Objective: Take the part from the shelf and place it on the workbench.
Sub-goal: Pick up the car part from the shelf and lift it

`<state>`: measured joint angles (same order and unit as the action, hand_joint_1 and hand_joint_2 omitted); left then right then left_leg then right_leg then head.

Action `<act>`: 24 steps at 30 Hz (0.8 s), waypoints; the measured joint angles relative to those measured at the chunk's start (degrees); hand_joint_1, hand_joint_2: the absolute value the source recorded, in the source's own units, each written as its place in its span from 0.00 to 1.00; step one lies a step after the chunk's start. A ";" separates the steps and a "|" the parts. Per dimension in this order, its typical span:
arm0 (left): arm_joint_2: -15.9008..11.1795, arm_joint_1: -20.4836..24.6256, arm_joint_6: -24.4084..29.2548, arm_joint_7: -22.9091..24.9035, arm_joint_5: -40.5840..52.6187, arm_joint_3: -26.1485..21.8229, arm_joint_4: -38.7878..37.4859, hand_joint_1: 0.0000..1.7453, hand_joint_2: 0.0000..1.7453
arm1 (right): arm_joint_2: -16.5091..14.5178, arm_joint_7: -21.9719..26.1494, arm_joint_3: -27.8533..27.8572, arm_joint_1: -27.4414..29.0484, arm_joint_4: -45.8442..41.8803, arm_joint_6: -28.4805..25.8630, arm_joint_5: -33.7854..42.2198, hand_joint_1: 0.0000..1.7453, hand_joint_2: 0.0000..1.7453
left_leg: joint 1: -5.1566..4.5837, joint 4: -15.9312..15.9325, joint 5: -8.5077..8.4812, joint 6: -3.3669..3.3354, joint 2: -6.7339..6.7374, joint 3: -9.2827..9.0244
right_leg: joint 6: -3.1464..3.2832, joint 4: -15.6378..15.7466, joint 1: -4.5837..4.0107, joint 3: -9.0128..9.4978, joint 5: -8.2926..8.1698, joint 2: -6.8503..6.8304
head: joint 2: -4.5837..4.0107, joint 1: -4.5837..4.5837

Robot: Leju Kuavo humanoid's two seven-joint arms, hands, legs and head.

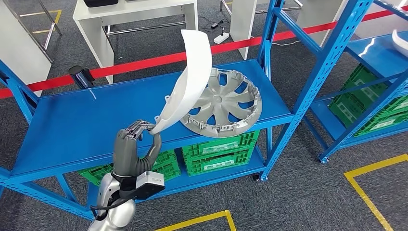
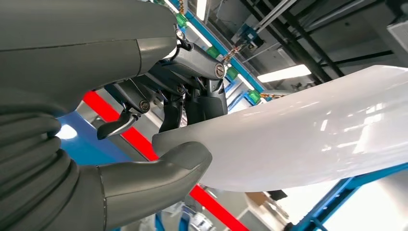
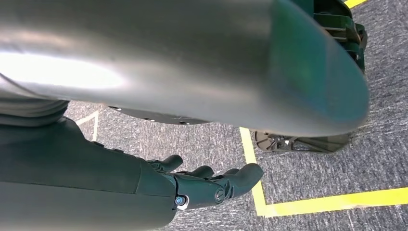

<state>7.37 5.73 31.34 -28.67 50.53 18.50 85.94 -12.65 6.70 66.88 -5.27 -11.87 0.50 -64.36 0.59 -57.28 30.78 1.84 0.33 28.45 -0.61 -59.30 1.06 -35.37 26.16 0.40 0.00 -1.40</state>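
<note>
Left robot hand (image 1: pixel 137 144) pinches the lower tip of the white curved part (image 1: pixel 192 82), thumb on one face, dark fingers (image 2: pixel 192 103) on the other. Part is lifted clear of the blue shelf (image 1: pixel 96 115), standing nearly upright, its long body arching up and over the grey wheel cover (image 1: pixel 223 103) that lies flat on the same shelf deck. Whether the part touches the cover I cannot tell.

Right robot hand (image 3: pixel 211 183) hangs low over grey carpet with a yellow floor line (image 3: pixel 332 202), fingers loosely extended, holding nothing.

Risks, as I judge them: grip is on a thin glossy end only, so the tall overhanging mass could lever the part round in the pinch or slip it out on any quick swing. Pulling back low could catch the wheel cover and drag it off the edge. The blue upright (image 1: pixel 276 72) stands near the part's arc; a wide turn could clip it. No worktop identified for certain; white tables (image 1: pixel 139 14) stand behind the red tape (image 1: pixel 144 62).
</note>
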 joint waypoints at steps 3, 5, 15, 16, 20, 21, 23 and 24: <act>0.02 -0.30 0.00 0.05 -0.20 0.77 0.95 1.00 1.00 | 0.02 0.06 -0.01 0.00 0.00 0.00 -0.01 0.00 0.00 | 0.00 0.00 0.00 0.00 0.00 0.00 | 0.00 0.00 0.00 0.00 0.00 0.00 | 0.00 0.00; 0.03 -0.47 -0.01 0.07 -0.22 1.14 1.32 1.00 1.00 | 0.02 0.08 -0.01 0.00 0.00 0.00 -0.01 0.00 0.00 | 0.01 0.00 -0.01 0.00 0.00 -0.01 | 0.00 0.00 -0.01 0.00 0.00 0.00 | 0.00 0.00; 0.64 -0.92 2.05 -0.68 0.33 2.43 1.78 1.00 1.00 | 0.02 0.02 -0.07 0.01 0.00 0.00 -0.09 0.00 0.00 | -0.02 -0.04 0.01 -0.02 0.00 -0.01 | -0.03 0.04 0.04 0.03 -0.02 0.00 | 0.01 0.00; 1.01 -0.96 2.94 -0.88 0.68 2.90 1.66 1.00 1.00 | 0.03 -0.03 -0.07 0.01 0.00 0.00 -0.09 0.00 0.00 | -0.04 -0.07 0.03 -0.05 0.00 0.00 | -0.06 0.07 0.11 0.03 -0.04 -0.01 | 0.01 0.00; 2.23 -0.84 4.26 -2.78 -2.16 5.70 0.71 1.00 1.00 | 0.09 -0.42 -0.08 0.00 0.00 0.00 -0.19 0.00 0.00 | -0.18 -0.24 0.15 -0.29 0.00 0.03 | -0.29 0.14 0.38 0.06 -0.11 0.00 | 0.00 -0.02; 2.38 -0.76 4.07 -3.33 -3.29 6.56 0.46 1.00 1.00 | 0.11 -0.60 -0.09 0.00 0.00 0.00 -0.27 0.00 0.00 | -0.23 -0.32 0.19 -0.38 0.00 0.06 | -0.39 0.14 0.43 0.06 -0.13 0.00 | 0.00 -0.02; 2.53 -0.62 3.32 -4.28 -5.09 8.30 0.01 1.00 1.00 | 0.18 -1.01 -0.11 -0.01 0.00 0.00 -0.46 0.00 0.00 | -0.36 -0.52 0.26 -0.67 0.01 0.15 | -0.65 0.15 0.56 0.08 -0.17 0.00 | 0.00 -0.02; 2.58 -0.58 2.90 -4.71 -5.78 9.17 -0.19 1.00 1.00 | 0.21 -1.21 -0.12 -0.01 0.00 0.00 -0.51 0.00 0.00 | -0.43 -0.64 0.30 -0.84 0.01 0.21 | -0.82 0.17 0.64 0.09 -0.21 0.00 | 0.00 -0.02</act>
<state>9.95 5.15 34.24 -33.38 44.76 27.66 85.75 -12.44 5.49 66.76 -5.28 -11.87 0.50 -64.87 0.15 -57.92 31.07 1.00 0.34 28.67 -1.43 -59.14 1.69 -35.28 25.95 0.40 0.00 -1.42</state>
